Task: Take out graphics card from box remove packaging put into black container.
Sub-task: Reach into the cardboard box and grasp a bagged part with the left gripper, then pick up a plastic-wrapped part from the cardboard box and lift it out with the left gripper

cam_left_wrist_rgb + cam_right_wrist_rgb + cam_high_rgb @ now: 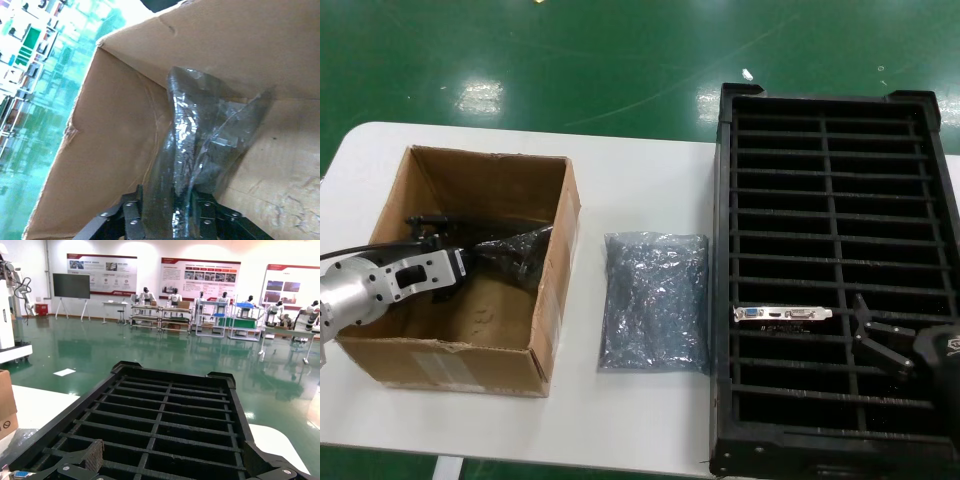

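The brown cardboard box (555, 300) stands on the left of the table. My left gripper (480, 258) reaches into it and is closing on a crinkly grey-blue bag (517, 254). In the left wrist view the bag (200, 145) rises from between the closing fingers (131, 220); what it holds is hidden. A flat bag of packaging (655, 300) lies between box and black container (720, 250). One graphics card (783, 314) with a silver bracket sits in a near slot. My right gripper (876, 338) hovers open beside it, over the container (165, 415).
The white table (640, 170) ends close to the box's front and left sides. Green floor lies beyond the far edge. The black container fills the right end of the table, and most of its slots hold nothing.
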Motion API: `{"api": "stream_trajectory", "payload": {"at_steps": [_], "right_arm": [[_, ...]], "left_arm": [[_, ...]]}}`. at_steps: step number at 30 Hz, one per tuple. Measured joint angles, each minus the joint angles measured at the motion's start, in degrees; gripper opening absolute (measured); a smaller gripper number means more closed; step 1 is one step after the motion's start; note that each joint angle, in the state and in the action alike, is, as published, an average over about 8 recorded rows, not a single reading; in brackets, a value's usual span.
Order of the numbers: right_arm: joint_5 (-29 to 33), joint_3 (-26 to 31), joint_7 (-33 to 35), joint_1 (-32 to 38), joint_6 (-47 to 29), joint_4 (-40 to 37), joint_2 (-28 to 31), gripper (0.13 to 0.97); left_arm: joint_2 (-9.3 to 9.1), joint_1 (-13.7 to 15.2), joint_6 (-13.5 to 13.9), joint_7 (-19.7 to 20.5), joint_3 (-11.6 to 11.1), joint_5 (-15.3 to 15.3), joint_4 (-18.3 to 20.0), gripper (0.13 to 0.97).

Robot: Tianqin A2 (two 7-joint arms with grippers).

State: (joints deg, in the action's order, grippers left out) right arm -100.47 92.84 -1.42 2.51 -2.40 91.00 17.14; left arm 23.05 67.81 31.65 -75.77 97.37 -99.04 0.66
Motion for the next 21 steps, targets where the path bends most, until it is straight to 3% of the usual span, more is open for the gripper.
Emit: {"api": "stream_trajectory", "payload": {"at_steps": [12,21], "right_arm": [[0.00,0.00,0.00,0.00,0.00,0.00,0.00,0.966],[0.00,0.00,0.00,0.00,0.00,0.00,0.00,0.966]], "left_arm": [[0.64,-0.54,1.57,0.92,0.54,0.59,0.03,0.212],[0.99,-0.84,2.57,0.97,-0.16,-0.07,0.08,0.172]]}}
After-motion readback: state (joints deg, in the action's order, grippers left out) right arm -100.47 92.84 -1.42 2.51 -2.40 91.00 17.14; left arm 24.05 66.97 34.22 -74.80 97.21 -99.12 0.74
